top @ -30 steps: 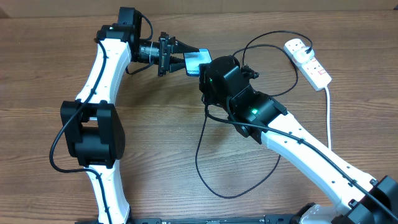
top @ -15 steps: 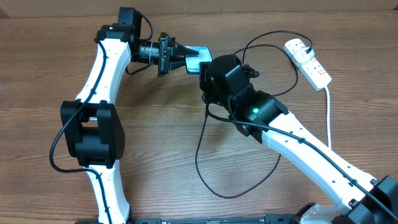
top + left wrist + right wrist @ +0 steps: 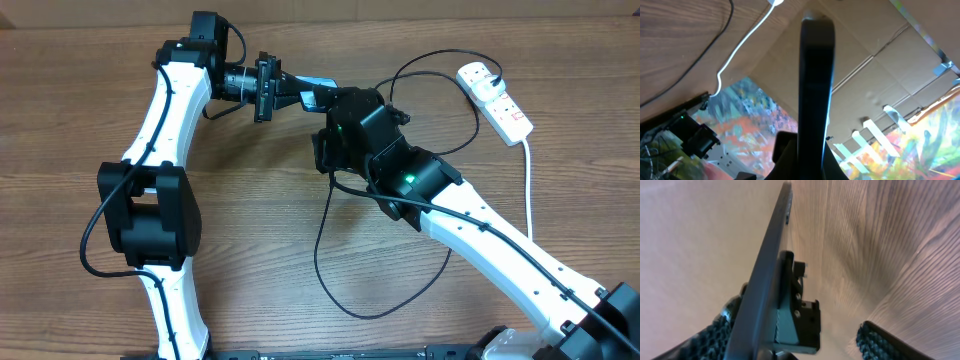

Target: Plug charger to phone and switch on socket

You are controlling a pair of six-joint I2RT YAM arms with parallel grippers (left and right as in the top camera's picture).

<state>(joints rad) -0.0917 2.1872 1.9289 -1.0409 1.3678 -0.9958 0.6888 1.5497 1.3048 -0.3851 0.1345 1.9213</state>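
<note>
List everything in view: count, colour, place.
slim black-edged smartphone with teal screen: one, black and teal, held edge-on, far centre
thin black charger cable: one, black, looping across the middle
white power strip with red switches: one, white, far right
white cord: one, white, leading from the strip
wooden table: one, brown, underneath
left end effector: one, black, shut on the smartphone
right end effector: one, black, open beside the smartphone

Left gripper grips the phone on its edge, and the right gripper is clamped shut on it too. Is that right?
No. The left gripper does grip the phone on its edge, but the right gripper is open, not clamped: the right wrist view shows its fingers spread wide either side of the phone.
</note>
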